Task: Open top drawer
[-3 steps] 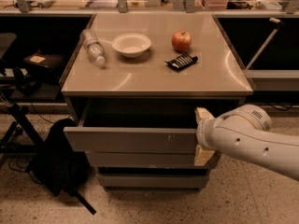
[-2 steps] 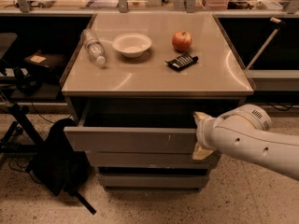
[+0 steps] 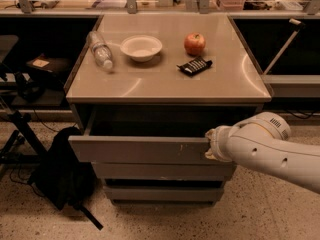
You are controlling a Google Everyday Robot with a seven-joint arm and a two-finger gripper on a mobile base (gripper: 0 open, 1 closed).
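Movement is hardly showing over the last second: the top drawer (image 3: 140, 150) is sitting pulled out beneath the cabinet top (image 3: 165, 86), dark inside exposed, about as far as before, and the gripper is still closing to pull it further. The gripper (image 3: 212, 145) is staying at the drawer's right end; whether it is clamping anything I cannot tell. The drawer front is facing me, its long axis running left to right.
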